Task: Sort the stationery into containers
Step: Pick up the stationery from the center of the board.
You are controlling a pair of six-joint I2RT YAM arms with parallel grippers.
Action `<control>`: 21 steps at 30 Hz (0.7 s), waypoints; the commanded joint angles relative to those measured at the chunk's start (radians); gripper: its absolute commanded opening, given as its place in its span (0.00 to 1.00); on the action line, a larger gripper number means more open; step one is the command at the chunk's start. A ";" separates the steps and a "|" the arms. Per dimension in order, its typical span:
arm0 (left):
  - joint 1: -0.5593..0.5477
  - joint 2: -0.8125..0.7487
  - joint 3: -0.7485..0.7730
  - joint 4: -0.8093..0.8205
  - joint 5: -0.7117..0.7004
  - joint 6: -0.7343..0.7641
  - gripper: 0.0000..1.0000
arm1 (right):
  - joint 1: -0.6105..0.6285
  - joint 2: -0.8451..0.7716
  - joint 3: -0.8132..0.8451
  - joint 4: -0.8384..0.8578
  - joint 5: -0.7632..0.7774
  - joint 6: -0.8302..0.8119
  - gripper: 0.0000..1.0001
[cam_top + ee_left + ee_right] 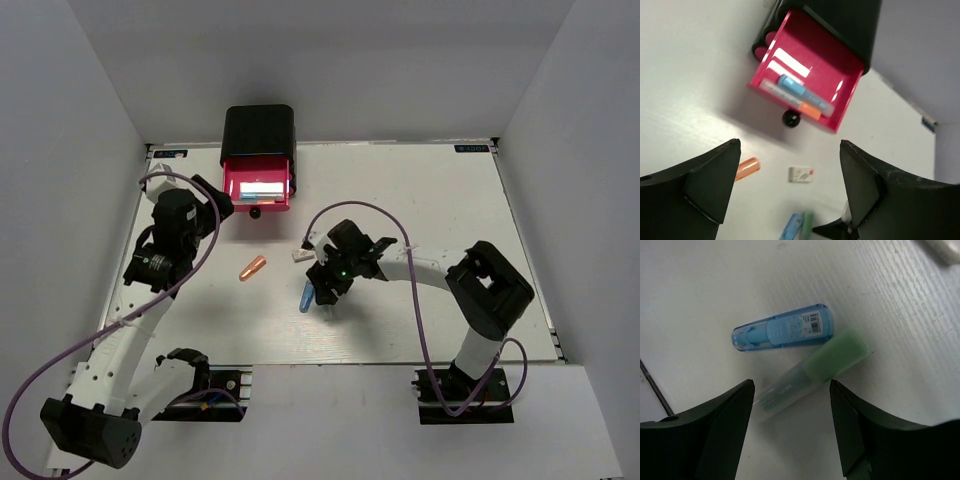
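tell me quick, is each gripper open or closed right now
Left gripper: open, empty, facing the open pink drawer.
Right gripper: open, empty, over the pale green piece.

The white block point(946, 249) is cut off top-right.

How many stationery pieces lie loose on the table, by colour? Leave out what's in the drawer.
orange piece: 1
blue piece: 1
green piece: 1
white block: 1
Total: 4
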 commanded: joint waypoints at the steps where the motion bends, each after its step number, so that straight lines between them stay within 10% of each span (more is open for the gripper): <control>1: 0.000 -0.055 -0.055 -0.035 0.023 0.044 0.90 | 0.022 0.033 0.038 0.028 0.142 0.095 0.68; 21: 0.000 -0.043 -0.381 0.106 0.168 -0.339 0.89 | 0.086 0.044 -0.013 -0.015 0.525 0.100 0.24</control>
